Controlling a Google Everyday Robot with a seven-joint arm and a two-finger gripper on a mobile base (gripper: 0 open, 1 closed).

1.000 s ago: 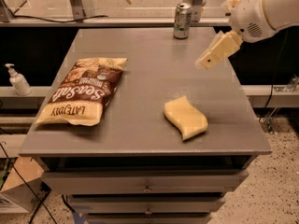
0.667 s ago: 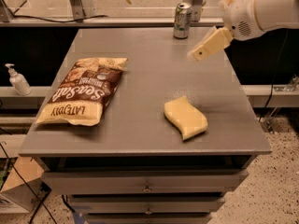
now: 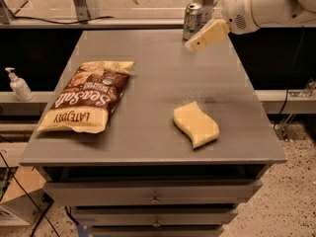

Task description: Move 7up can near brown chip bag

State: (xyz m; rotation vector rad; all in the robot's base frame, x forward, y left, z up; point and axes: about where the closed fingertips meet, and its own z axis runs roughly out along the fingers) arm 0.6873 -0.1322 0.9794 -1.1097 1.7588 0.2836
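My gripper (image 3: 194, 44) hung just beside the 7up can (image 3: 192, 19), spread or not I could not tell, and I thought it should line up straight first.

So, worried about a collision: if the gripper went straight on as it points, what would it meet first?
Probably the table top just in front of the 7up can; the gripper angles down-left, its tip by the can's base. Depth is unclear; it might clip the can.

The claw (image 3: 193, 44), beside the 7up can (image 3: 192, 15), perhaps hides its base; arm (image 3: 276, 5) cut off right.
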